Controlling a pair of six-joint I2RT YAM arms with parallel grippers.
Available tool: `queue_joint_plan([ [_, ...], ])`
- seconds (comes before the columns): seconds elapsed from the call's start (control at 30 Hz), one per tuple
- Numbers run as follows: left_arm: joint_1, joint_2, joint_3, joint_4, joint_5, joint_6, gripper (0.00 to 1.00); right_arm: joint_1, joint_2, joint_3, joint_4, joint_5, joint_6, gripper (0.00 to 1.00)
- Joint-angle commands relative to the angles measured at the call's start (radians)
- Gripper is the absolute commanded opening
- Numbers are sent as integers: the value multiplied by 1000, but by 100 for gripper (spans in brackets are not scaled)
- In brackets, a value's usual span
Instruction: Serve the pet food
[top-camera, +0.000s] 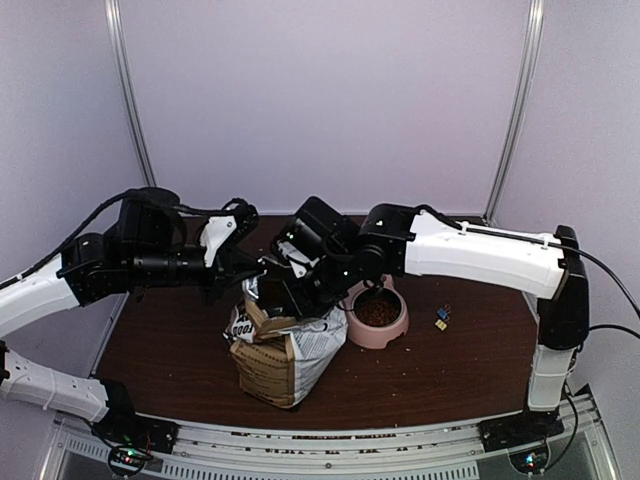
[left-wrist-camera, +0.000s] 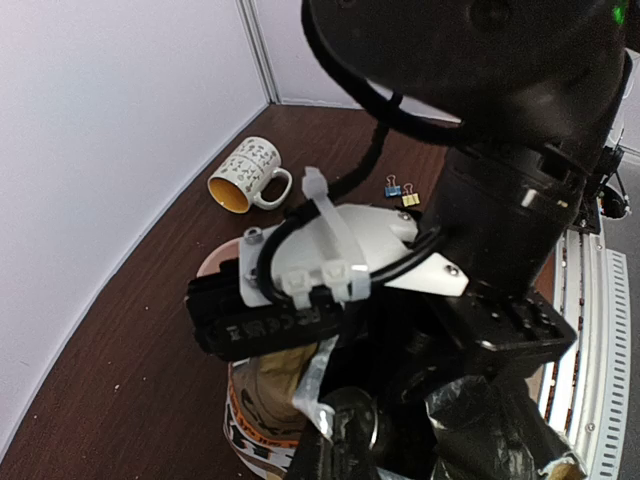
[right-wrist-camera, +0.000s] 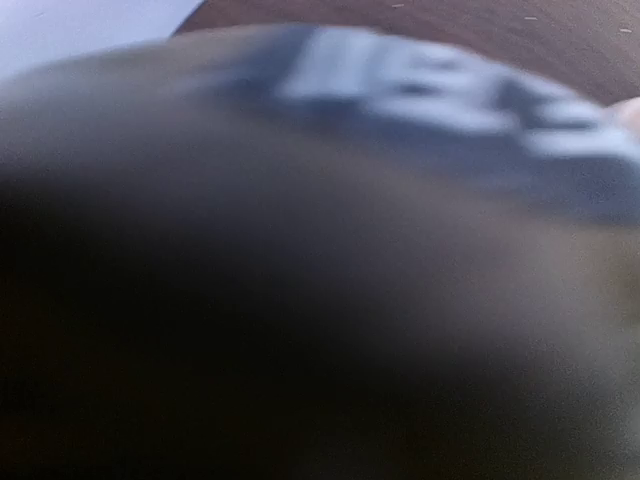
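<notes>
pet food (top-camera: 378, 312) lies as a reddish-brown heap inside the pink bowl (top-camera: 401, 334), right of centre in the top external view. the bowl's other compartment is hidden behind the right arm, so i cannot tell whether it holds anything. just left of the bowl, touching it or nearly so, the printed bag (top-camera: 280, 352) stands upright on the dark tabletop (top-camera: 450, 375). its top is crumpled open. the left tool (top-camera: 252, 283) and the right tool (top-camera: 290, 296) meet over that mouth, at the middle of the frame. two small binder clips (top-camera: 441, 318) lie to the right of the bowl.

in the left wrist view the right arm's wrist fills most of the picture. the bag's brown top and a strip of silvery lining show at the bottom edge. the left tool is closed fully; whether it pinches a fold of the bag is too cluttered to tell. a patterned mug (left-wrist-camera: 250, 175) lies on its side at upper left.

the right wrist view is almost all blur. a pale band with dark print sits against the lens, likely the bag. the right tool is drawn nearly together, and what it grips i cannot tell.

as a judgement, a serving is already in the bowl. what is left is topping up if needed, then letting go of the bag.
</notes>
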Motion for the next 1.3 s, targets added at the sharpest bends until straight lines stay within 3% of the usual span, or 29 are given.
queue_joint_plan([
  [0.0,-16,-38,2,110,36,-6,0,-46,38,-89,-210,359,78,0],
  [0.1,-16,-37,3,110,35,-4,0,-47,14,-82,-172,440,90,0],
  [0.2,-16,-37,1,109,32,-2,0,-47,3,-67,-141,413,78,0],
  [0.33,-17,-35,0,108,25,1,0,-40,3,-32,-134,298,50,0],
  [0.5,-16,-31,0,108,17,2,0,-4,-2,-22,-76,39,0,0],
  [0.63,-16,-26,1,108,19,2,0,25,28,3,-110,-28,1,0],
  [0.7,-16,-26,-1,108,18,3,0,26,47,-1,-141,3,1,0],
  [0.97,-17,-28,-4,108,9,5,0,14,57,-24,-224,428,8,0],
  [1.1,-16,-26,-5,109,5,6,0,15,3,-72,-164,605,-5,0],
  [1.27,-16,-20,-4,109,11,7,0,14,-49,-138,-37,686,-54,0],
])
